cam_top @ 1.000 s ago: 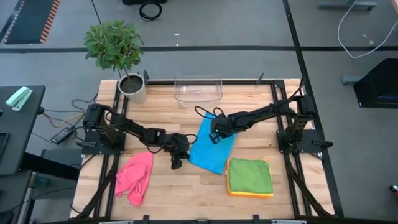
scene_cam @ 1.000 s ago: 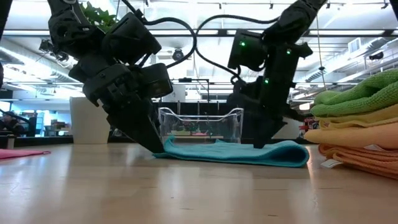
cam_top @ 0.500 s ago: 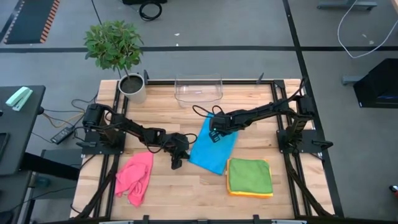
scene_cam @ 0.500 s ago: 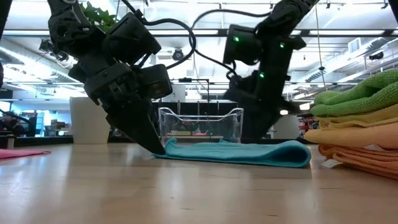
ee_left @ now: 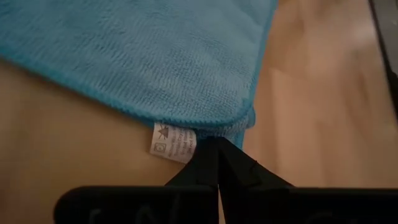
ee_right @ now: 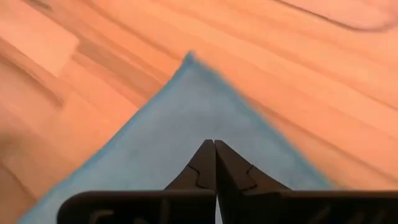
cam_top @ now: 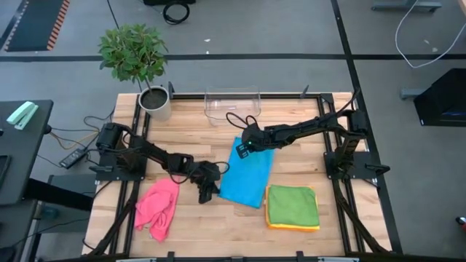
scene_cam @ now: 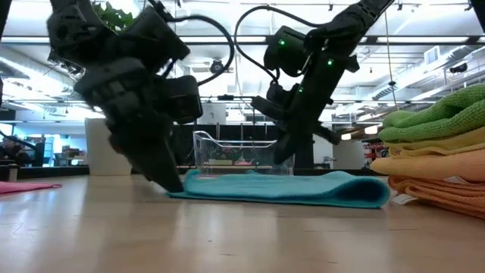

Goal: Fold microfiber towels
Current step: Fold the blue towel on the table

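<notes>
A folded blue towel (cam_top: 245, 173) lies flat on the wooden table (cam_top: 189, 116). My left gripper (cam_top: 204, 192) is shut at the towel's near left corner, beside a white label (ee_left: 173, 142). My right gripper (cam_top: 245, 149) is shut and hangs just over the towel's far end, with the far corner (ee_right: 189, 57) ahead of its tips; I see no touch in the low view (scene_cam: 282, 155). A crumpled pink towel (cam_top: 156, 207) lies at the near left. A folded green towel (cam_top: 293, 205) rests on yellow and orange ones at the near right. My left gripper pinches the blue towel's corner hem (ee_left: 239, 127) right beside the label, at the very tips of its fingers. The fingers slant down from the table's left side (scene_cam: 170, 182). The corner stays low on the table and the towel lies flat.
A clear plastic bin (cam_top: 233, 103) stands at the far edge in the middle. A potted plant (cam_top: 154, 102) stands at the far left corner. Bare wood shows between the pink towel and the stack.
My left gripper has gone a little toward the near left, drawing the towel's corner along; the blue towel has turned about and lies squarer to the table's edges. My right gripper has moved toward the far left along the towel and risen off it.
</notes>
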`<action>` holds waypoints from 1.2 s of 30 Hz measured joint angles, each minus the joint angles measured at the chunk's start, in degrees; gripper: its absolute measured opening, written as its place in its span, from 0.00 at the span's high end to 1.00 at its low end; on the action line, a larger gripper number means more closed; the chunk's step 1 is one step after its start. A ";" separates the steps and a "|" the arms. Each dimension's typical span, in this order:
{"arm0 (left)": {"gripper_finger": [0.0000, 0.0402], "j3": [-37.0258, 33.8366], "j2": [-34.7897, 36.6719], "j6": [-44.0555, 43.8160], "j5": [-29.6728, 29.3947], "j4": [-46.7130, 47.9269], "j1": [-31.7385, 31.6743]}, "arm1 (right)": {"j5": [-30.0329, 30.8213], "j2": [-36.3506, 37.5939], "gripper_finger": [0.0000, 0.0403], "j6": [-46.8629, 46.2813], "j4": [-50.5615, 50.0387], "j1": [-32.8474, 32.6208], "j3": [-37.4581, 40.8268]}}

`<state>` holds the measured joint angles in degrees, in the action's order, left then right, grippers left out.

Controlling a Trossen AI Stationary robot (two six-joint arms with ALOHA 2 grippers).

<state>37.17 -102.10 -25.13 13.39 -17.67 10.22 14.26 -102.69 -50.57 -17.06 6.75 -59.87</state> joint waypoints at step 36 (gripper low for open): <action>0.98 -0.02 -0.01 -7.65 -3.74 -1.33 8.41 | 5.24 -0.72 1.00 -2.94 9.01 -4.27 1.87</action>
<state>37.15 -102.11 -32.77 9.65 -19.00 18.63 19.50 -103.42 -53.51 -8.05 2.48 -58.00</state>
